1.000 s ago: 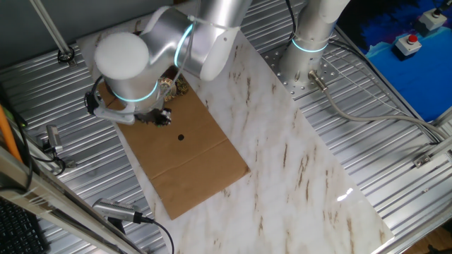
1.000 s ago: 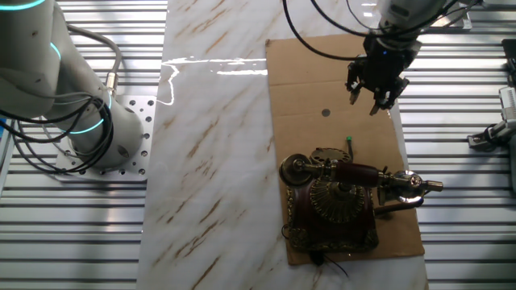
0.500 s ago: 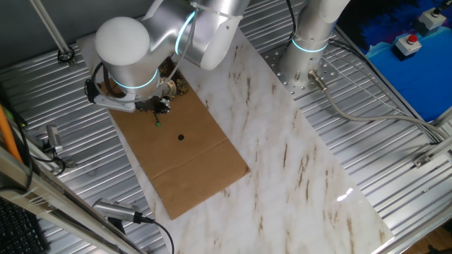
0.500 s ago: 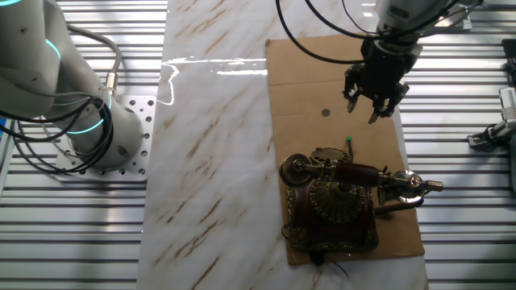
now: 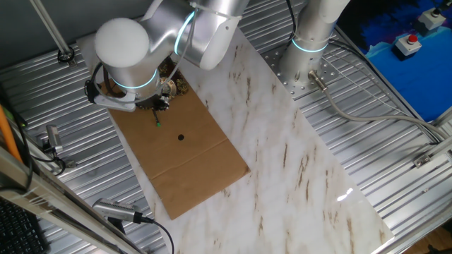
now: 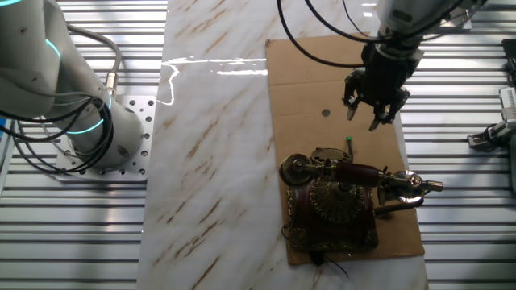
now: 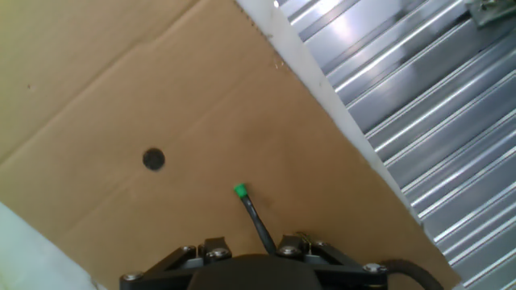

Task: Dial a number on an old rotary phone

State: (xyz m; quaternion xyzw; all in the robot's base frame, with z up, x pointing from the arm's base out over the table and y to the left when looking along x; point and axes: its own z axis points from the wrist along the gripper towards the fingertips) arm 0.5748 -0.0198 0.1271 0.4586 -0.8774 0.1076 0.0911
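Here, line by line:
Landmark: the flat brown cardboard sheet (image 6: 339, 89), lying on the white marble-patterned tabletop (image 6: 214, 145).
Phone: the small ornate antique rotary phone with dark red-brown body and gold filigree trim (image 6: 334, 211) sits on the cardboard sheet's end nearest the other fixed camera; its round gold-cream dial (image 6: 340, 199) faces up, and the brass-ended handset (image 6: 355, 172) rests across its top. From the one fixed view the arm hides nearly all of it.
Gripper: the black 2-finger gripper (image 6: 372, 109) hangs above the cardboard sheet near its edge by the ribbed metal surface (image 6: 459, 105), apart from the phone.
Jaws: spread apart, nothing between them.
Stick: the thin black stick with a green tip (image 7: 252, 211) lies on the cardboard sheet between gripper and phone; in the hand view it runs from under the gripper base out to its green end.
Mark: 1 small round black dot (image 7: 153, 159) on the cardboard sheet, beside the stick's tip.
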